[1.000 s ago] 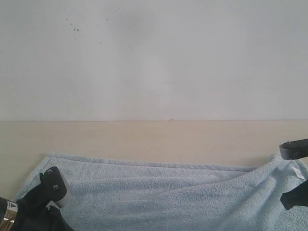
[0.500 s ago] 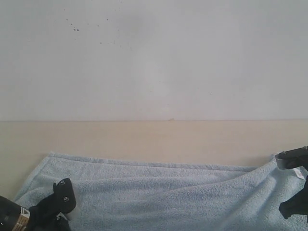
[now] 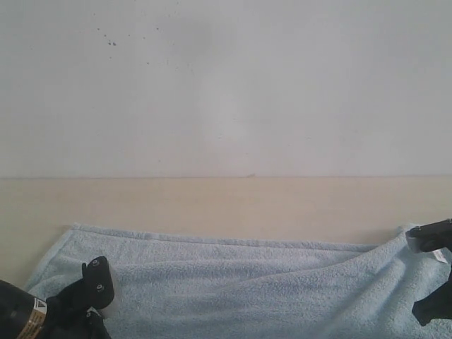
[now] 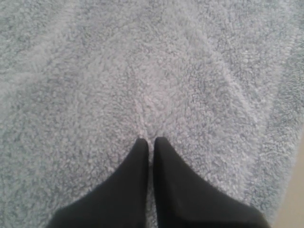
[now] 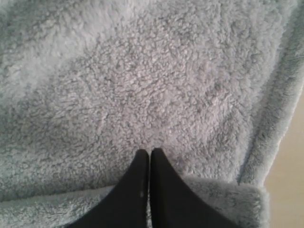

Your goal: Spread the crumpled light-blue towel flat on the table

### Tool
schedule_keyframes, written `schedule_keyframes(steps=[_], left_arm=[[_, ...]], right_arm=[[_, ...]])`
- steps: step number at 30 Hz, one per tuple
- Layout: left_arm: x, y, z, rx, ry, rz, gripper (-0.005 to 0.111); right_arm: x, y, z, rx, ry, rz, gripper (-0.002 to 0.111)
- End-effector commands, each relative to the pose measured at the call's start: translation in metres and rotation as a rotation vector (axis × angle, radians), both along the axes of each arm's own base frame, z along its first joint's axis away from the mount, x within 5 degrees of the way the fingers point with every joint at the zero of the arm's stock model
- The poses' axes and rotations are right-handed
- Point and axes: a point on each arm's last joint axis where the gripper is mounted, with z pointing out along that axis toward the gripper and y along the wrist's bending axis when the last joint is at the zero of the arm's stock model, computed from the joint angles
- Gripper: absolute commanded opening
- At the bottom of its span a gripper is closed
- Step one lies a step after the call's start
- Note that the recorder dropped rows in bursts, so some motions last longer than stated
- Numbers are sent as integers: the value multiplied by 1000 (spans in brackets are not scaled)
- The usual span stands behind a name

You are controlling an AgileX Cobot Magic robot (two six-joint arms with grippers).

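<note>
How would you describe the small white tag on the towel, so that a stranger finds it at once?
The beige table meets a pale wall, and a light-blue towel covers its near part. At the towel's right end in the exterior view, next to the black right gripper, sits the tag: small and white, unlike the fluffy blue around it.

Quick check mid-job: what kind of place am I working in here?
Probably a bare robot test bench rather than a home: a plain beige table set against a blank grey-white wall, with only the light-blue towel laid out on it.
</note>
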Motion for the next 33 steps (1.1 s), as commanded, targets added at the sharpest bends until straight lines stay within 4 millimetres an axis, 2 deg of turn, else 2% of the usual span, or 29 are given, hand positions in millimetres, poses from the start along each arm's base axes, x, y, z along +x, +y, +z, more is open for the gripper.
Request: schedule_keyframes(steps=[1, 7, 14, 26, 31, 33], left_arm=[[1, -1, 0, 2, -2, -2, 4], [3, -1, 1, -3, -7, -2, 4], [1, -5, 4, -52, 16, -10, 4], [4, -12, 11, -120, 23, -37, 4], [5, -13, 12, -135, 26, -25, 4], [5, -13, 12, -134, 25, -24, 4]], right_arm=[[0, 1, -7, 4, 27, 6, 0], [0, 2, -16, 21, 60, -2, 0], [-4, 2, -16, 21, 104, -15, 0], [-28, 7, -13, 59, 368, -111, 0], [-43, 7, -7, 55, 545, -118, 0], [-43, 6, -6, 44, 545, -109, 0]])
